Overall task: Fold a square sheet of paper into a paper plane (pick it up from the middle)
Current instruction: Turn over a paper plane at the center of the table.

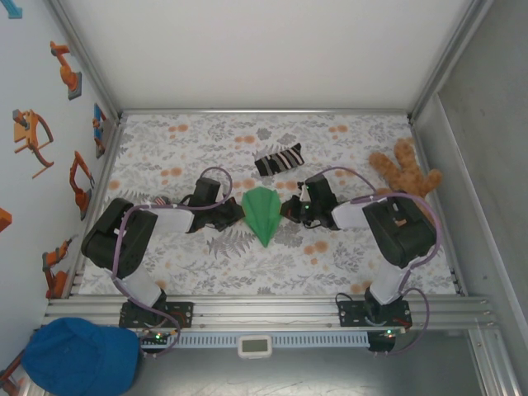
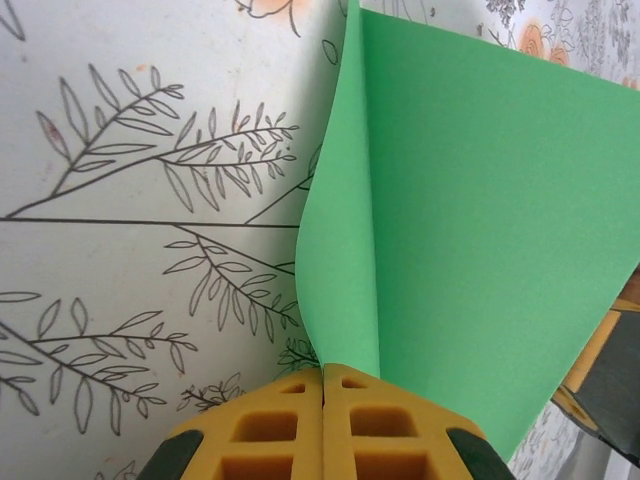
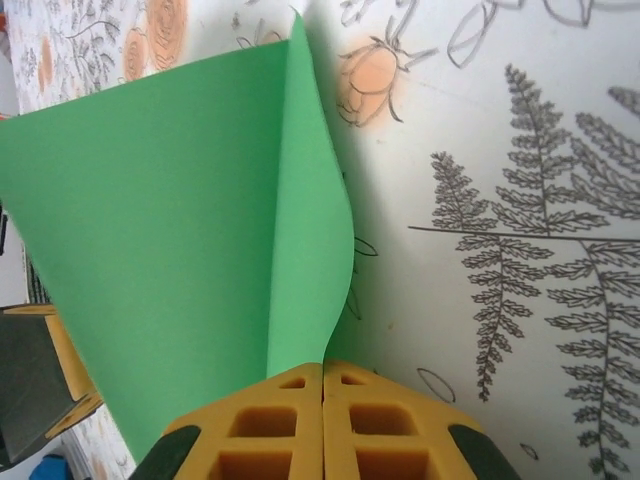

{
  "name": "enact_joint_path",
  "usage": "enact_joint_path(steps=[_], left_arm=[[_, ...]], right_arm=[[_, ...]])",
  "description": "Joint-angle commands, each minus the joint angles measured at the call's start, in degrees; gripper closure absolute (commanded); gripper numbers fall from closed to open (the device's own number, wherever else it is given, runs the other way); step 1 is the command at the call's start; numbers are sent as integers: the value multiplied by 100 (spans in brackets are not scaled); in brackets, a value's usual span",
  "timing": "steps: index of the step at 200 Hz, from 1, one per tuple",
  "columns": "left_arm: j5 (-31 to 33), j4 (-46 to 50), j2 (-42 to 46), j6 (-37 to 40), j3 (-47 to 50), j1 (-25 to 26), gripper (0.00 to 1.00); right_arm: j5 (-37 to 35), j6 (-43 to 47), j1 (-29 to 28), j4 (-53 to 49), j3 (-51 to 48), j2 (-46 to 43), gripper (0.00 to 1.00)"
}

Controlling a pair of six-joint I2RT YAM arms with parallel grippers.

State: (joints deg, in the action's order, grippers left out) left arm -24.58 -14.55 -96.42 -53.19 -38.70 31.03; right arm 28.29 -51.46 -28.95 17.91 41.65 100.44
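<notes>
The square sheet of paper point(image 1: 262, 213) is bright green and folded into a pointed, plane-like dart. It lies mid-table with its tip toward the near edge. My left gripper point(image 1: 237, 213) sits at its left edge and my right gripper point(image 1: 288, 210) at its right edge. In the left wrist view the yellow fingers of the left gripper point(image 2: 325, 378) are pressed together on a raised flap of the paper point(image 2: 480, 230). The right wrist view shows the right gripper point(image 3: 322, 368) starting to open at the opposite flap of the paper point(image 3: 170, 220). Both flaps curl up off the table.
A black-and-white striped sock point(image 1: 279, 159) lies just behind the paper. A brown teddy bear point(image 1: 404, 172) sits at the right wall. A blue cap point(image 1: 81, 356) rests off the table at the near left. Metal frame rails point(image 1: 264, 110) bound the floral tabletop.
</notes>
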Motion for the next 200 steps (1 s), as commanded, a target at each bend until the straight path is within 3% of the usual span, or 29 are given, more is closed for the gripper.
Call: enact_joint_path(steps=[1, 19, 45, 92, 134, 200], left_arm=[[-169, -51, -10, 32, -228, 32, 100], [-183, -88, 36, -23, -295, 60, 100], [-164, -92, 72, -51, -331, 92, 100], [-157, -171, 27, -84, -273, 99, 100], [-150, -169, 9, -70, -226, 106, 100], [-142, -181, -3, -69, -178, 108, 100]], right_arm=[[-275, 469, 30, -775, 274, -642, 80], [-498, 645, 21, -1156, 314, -1035, 69], [-994, 976, -181, -1896, 450, -1458, 61], [-2645, 1339, -1508, -3512, 1299, -1369, 60], [-2800, 1187, -2029, -3710, 1763, -660, 58], [-2722, 1320, -2037, -3947, 2170, -16, 48]])
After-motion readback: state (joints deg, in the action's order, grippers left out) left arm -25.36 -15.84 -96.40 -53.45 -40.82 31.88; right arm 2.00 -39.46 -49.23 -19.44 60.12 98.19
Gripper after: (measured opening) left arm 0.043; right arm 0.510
